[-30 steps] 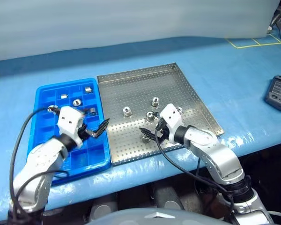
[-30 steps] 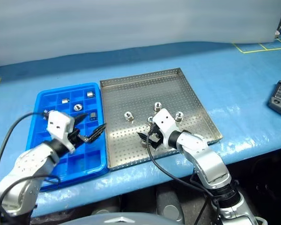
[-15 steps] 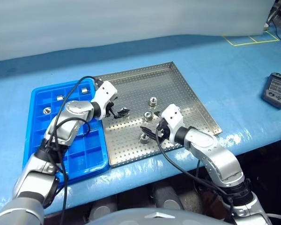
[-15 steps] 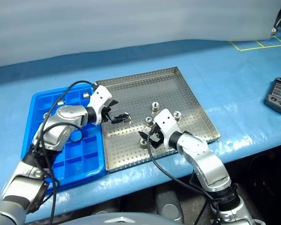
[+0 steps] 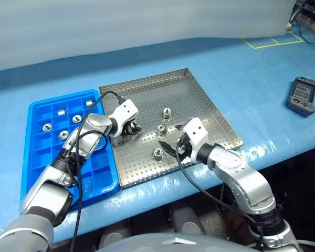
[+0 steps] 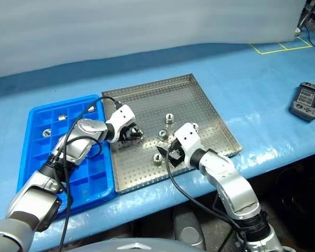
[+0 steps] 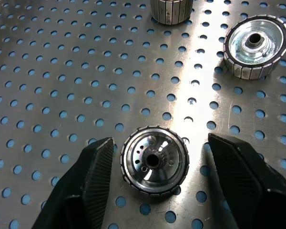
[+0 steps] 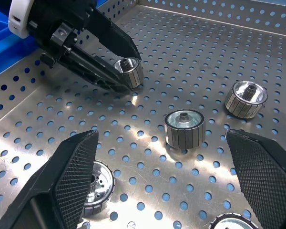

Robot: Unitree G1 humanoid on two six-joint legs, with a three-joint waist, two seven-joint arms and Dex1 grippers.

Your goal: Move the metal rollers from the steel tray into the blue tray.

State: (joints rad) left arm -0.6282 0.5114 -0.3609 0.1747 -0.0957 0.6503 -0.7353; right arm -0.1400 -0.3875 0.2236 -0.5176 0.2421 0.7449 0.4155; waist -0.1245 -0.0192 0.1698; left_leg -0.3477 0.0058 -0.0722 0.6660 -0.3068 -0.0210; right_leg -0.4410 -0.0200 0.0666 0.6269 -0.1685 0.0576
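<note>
Silver perforated steel tray [image 5: 194, 102], blue tray [image 5: 34, 168]

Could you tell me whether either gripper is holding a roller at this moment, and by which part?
Nothing is held yet. The left gripper straddles a metal roller lying on the steel tray, its fingers apart from its ribbed sides. The right gripper is open.

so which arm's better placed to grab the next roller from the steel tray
Left. The left gripper already brackets a roller on the steel tray, one finger each side. The right gripper hangs wide open above several rollers, centred on none.

Shiny ribbed metal rollers [image 7: 155, 160], perforated steel tray [image 5: 147, 168], glossy blue tray [image 5: 34, 173]
</note>
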